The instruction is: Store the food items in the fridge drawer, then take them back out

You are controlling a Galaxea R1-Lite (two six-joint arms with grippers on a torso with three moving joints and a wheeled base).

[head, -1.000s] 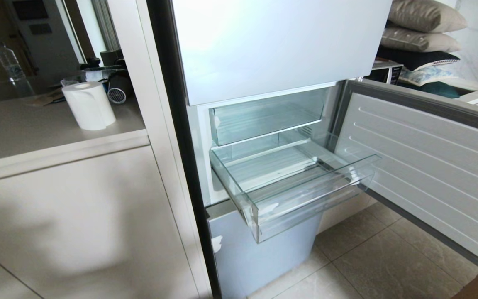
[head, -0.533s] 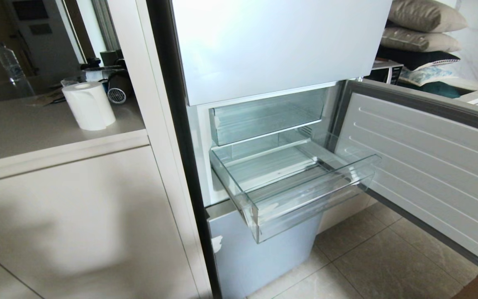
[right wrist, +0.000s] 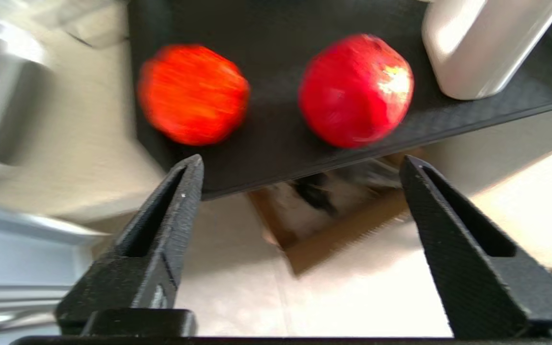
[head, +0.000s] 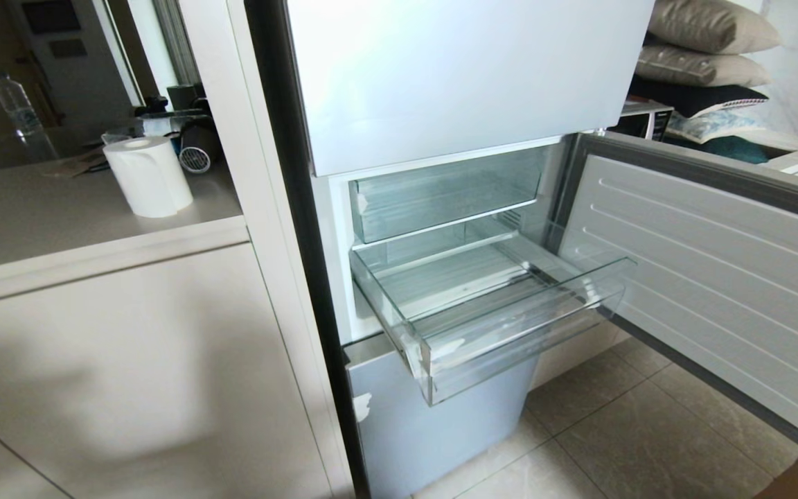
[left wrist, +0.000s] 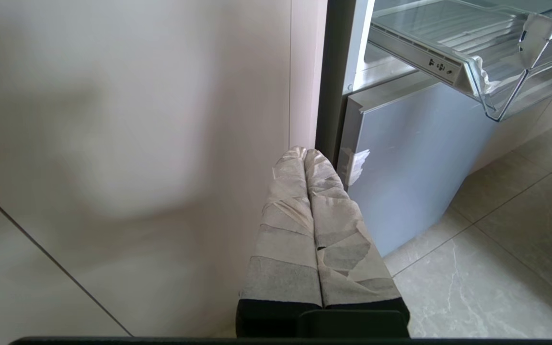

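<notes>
Two red fruits (right wrist: 192, 93) (right wrist: 355, 88) are seen side by side on a black tray (right wrist: 266, 158) in the right wrist view, just ahead of the right gripper (right wrist: 300, 175), whose jaws are spread wide with nothing between them. The fridge drawer (head: 510, 333) is pulled out, with nothing seen inside it. The left gripper (left wrist: 307, 165) is held low beside the fridge, jaws pressed together.

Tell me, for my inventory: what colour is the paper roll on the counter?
White paper roll, clearest in the head view.
</notes>
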